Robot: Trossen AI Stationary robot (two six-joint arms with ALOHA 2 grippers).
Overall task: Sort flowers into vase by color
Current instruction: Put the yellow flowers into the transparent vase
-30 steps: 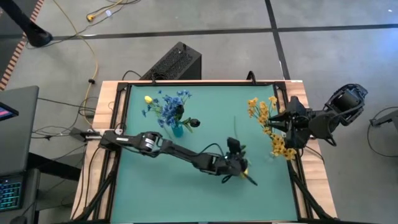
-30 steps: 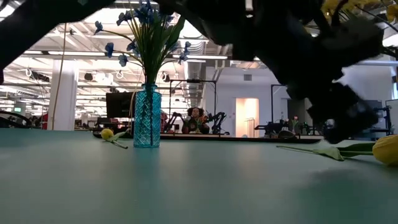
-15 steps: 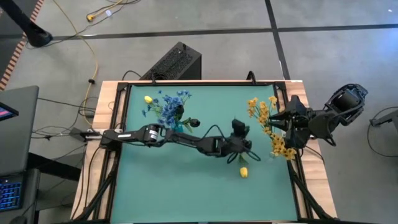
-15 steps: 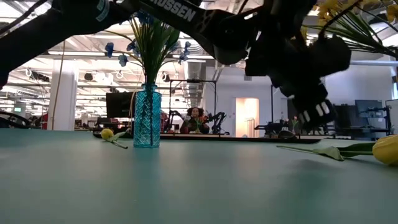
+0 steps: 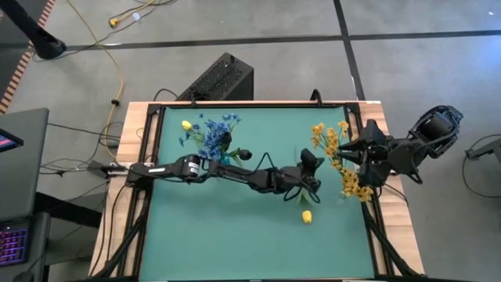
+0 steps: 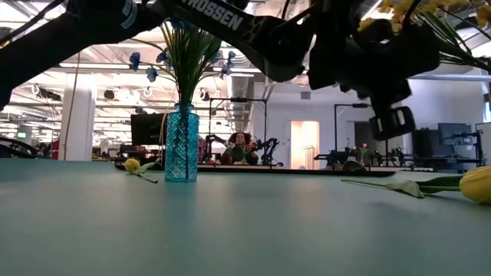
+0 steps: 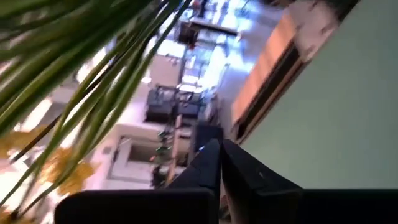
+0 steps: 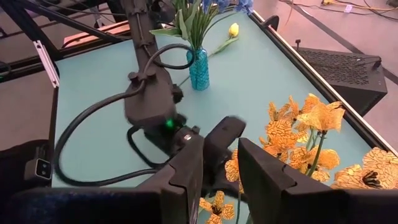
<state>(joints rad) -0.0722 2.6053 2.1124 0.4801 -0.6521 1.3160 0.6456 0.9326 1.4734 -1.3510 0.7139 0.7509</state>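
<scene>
My left gripper [image 5: 314, 157] [image 7: 219, 165] is shut on nothing, raised over the table's right half, close to the yellow-orange flowers [image 5: 335, 141] [image 8: 309, 119]. My right gripper [image 5: 350, 160] [image 8: 222, 177] is part open beside those flowers, high at the right edge. A blue glass vase [image 6: 181, 143] [image 5: 222, 162] with blue flowers [image 5: 211, 133] stands at the far left. One yellow bud [image 5: 306, 217] [image 6: 477, 184] lies on the mat below the left gripper. Another yellow bud [image 5: 186, 124] lies by the vase, and a dark bud [image 5: 246, 154] stands in it. My right gripper is part open by the yellow-orange flowers; a thin green stem [image 8: 240, 202] runs between its two fingers. The blossoms fan out beyond the fingertips, clear of the table.
A raised black rim [image 5: 149, 157] frames the green mat. The left arm [image 5: 235, 174] with its looped cable stretches across the middle of the table, just near of the vase. The near half of the mat [image 5: 227, 243] is bare.
My left gripper has risen from beside the yellow bud on the mat and gone toward the far edge, up to the yellow-orange flowers, rolling as it went. The bud has stayed lying where it was. My right gripper has kept still.
</scene>
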